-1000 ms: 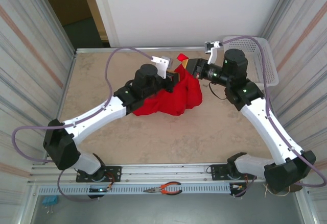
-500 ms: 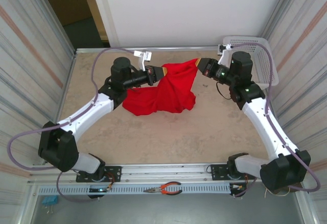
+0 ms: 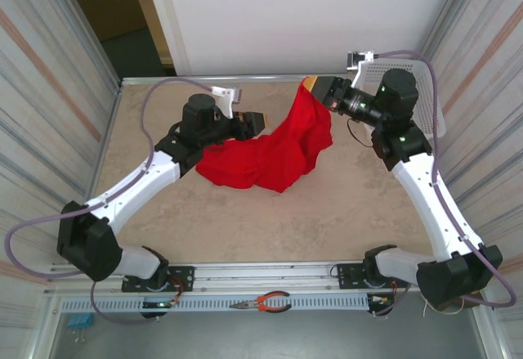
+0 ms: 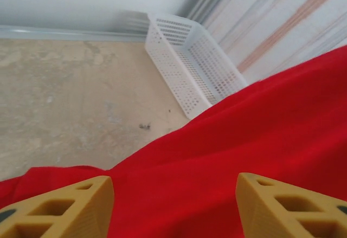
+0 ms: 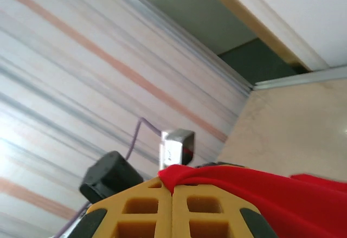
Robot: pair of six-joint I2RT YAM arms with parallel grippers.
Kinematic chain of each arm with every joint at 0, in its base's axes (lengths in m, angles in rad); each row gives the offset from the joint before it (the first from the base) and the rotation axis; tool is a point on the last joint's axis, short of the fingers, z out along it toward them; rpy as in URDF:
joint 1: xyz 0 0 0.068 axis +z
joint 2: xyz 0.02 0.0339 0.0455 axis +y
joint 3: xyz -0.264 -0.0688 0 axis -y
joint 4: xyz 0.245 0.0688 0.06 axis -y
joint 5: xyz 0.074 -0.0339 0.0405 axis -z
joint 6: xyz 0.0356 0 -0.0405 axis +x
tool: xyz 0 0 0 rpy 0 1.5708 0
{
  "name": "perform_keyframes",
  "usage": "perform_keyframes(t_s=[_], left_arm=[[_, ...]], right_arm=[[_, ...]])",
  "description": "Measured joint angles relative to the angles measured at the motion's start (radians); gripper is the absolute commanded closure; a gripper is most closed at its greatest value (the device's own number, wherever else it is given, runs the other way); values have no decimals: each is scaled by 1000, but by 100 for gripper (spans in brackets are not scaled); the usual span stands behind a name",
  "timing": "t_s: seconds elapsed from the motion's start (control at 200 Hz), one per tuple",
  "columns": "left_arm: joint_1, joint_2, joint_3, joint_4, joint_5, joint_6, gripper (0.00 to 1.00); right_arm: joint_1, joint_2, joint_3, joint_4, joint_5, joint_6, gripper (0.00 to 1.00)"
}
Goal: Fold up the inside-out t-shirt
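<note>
Top external has the red t-shirt (image 3: 274,150) bunched on the desk (image 3: 245,220), one corner held up by the right end effector (image 3: 315,89), which right wrist shows pinched shut on the cloth, while left wrist shows the left end effector (image 4: 173,194) spread open over it.

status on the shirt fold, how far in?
Early. Done: nothing folded; the t-shirt is a wrinkled heap on the table. In hand: the right fingers are shut on one edge, held up off the table with cloth draping down; the left fingers are open, gripping nothing. Left: spread it flat, then make every fold.
</note>
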State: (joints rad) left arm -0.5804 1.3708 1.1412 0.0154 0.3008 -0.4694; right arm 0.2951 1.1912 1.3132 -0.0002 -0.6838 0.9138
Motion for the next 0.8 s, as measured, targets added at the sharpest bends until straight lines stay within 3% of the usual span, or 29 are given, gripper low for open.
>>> perform_keyframes(t_s=[0.215,0.546,0.616,0.706,0.802], left_arm=[[-122,-84,74,-43,-113,156,35],[-237,46,257,-71,-157,314,36],[-237,89,264,-75,-165,326,49],[-229,141,277,-90,-158,335,100],[-196,167,280,-96,-95,323,100]], right_arm=[[19,8,3,8,-16,0,100],[51,19,-27,-8,1,-1,100],[53,19,-32,-9,3,-2,100],[51,19,-40,-10,7,-5,100],[36,19,-57,-13,11,-10,97]])
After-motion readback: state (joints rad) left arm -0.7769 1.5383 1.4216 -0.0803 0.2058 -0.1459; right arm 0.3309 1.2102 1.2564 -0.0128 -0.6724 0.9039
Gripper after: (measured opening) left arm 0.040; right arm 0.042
